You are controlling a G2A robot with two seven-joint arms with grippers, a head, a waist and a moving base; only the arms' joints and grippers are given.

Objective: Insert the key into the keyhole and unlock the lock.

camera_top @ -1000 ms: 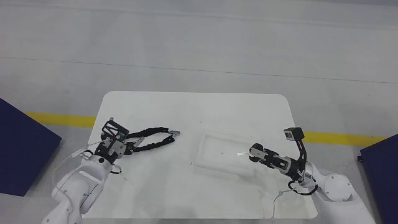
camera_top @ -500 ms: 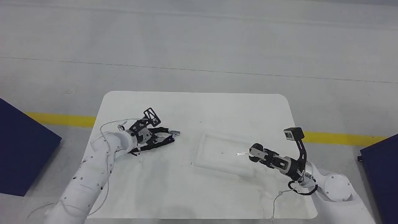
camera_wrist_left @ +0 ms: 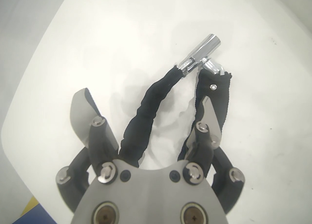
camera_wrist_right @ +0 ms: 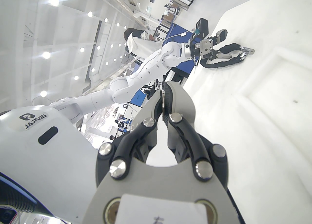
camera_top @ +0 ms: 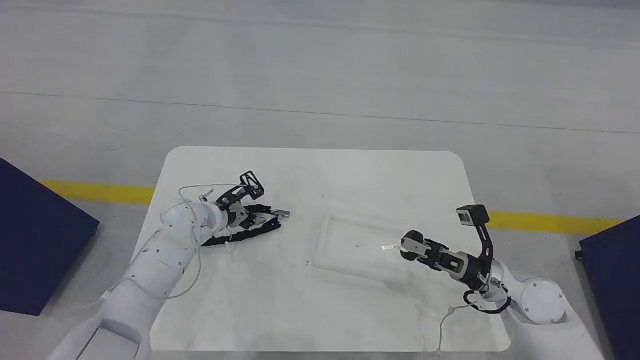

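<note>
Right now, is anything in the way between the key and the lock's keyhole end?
Nothing visible. Only bare table with a shallow recess lies between the key in the right gripper and the lock. The left gripper straddles the lock behind its metal end.

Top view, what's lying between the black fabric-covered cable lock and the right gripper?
Only a shallow, bare rectangular recess in the white table, seen in the top view; the right gripper holds a small silver key.
</note>
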